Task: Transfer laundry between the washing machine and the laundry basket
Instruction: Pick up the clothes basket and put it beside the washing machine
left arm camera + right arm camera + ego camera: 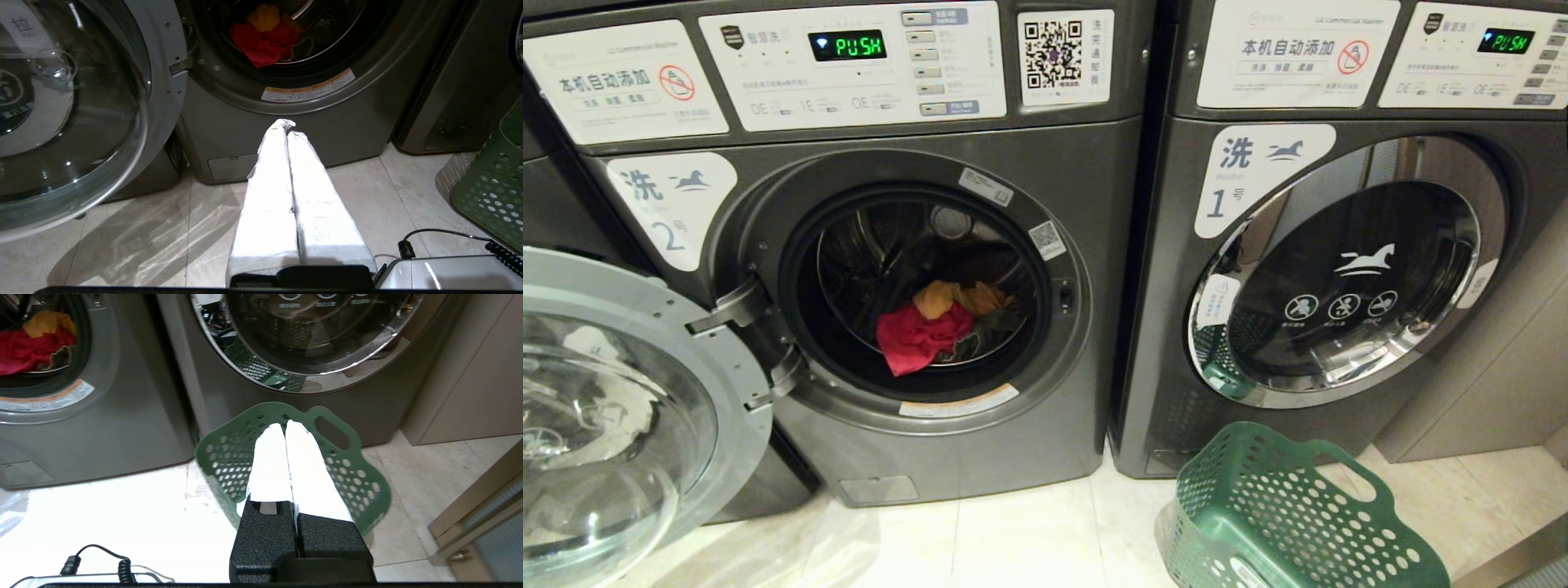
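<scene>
Two full machine fronts in the head view, plus a sliver of a third at the far left edge, cut off. The washing machine [915,286] marked "2" has its glass door [621,408] swung wide to the robot's left; the neighbour marked "1" [1339,269] is shut. Both displays read "PUSH"; panel stickers carry "LG Commercial Washer", Chinese text and one QR code. Fine print on the orange-striped label under the drum opening is too small to read.

Laundry [939,322] lies inside the open drum: three pieces, one red-pink in front, one mustard-orange behind it, one dark piece to the side, hard to make out against the drum.

One green laundry basket [1282,514] stands on the tiled floor before machine "1", with nothing visible inside; its near end is cut off.

Left gripper [288,126]: white-wrapped fingers pressed together, holding nothing, low before machine "2". Right gripper [284,426]: likewise closed and bare, above the basket.
</scene>
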Robot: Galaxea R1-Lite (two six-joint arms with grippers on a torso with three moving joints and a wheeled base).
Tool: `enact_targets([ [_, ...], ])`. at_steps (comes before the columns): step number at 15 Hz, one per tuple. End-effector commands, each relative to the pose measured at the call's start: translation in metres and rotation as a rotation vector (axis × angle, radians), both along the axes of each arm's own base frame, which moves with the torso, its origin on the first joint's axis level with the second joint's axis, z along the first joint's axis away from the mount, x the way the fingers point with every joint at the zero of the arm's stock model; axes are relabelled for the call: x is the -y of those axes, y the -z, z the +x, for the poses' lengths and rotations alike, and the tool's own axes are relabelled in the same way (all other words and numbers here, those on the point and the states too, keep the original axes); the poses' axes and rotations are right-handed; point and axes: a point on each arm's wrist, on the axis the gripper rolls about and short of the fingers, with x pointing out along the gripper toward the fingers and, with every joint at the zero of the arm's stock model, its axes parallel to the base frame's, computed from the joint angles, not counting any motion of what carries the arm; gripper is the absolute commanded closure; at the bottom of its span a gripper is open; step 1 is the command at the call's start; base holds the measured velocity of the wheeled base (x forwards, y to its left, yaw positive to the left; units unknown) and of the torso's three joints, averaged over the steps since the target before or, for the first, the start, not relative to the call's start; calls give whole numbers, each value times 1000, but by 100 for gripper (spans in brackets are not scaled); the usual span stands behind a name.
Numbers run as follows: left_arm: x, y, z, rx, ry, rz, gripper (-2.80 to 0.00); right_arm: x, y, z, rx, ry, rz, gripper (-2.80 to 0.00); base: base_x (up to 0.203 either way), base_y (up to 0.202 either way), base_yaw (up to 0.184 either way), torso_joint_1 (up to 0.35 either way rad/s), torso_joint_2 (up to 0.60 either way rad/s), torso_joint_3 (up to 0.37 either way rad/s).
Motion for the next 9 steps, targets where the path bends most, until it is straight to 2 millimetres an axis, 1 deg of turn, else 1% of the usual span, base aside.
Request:
enact_targets([
  [1, 0, 0, 0, -1, -1, 1, 0, 0, 0, 0, -1, 0, -1, 0, 0, 194, -2, 5, -1, 7],
  [3, 0, 0, 0, -1, 0, 1, 0, 0, 0, 0, -1, 0, -1, 0, 0, 196, -1, 4, 2, 2],
  [5, 0, 0, 0, -2, 0, 4, 0, 0, 0, 0, -1, 0, 1, 0, 0, 148, -1, 0, 0, 3],
  [6, 0, 0, 0, -1, 0, 5, 0, 0, 0, 0, -1, 0, 5, 0, 0, 66, 4, 2, 6, -1],
  [9, 0, 0, 0, -2, 0, 5, 0, 0, 0, 0, -1, 0, 6, 0, 0, 0, 0, 0, 0, 0],
])
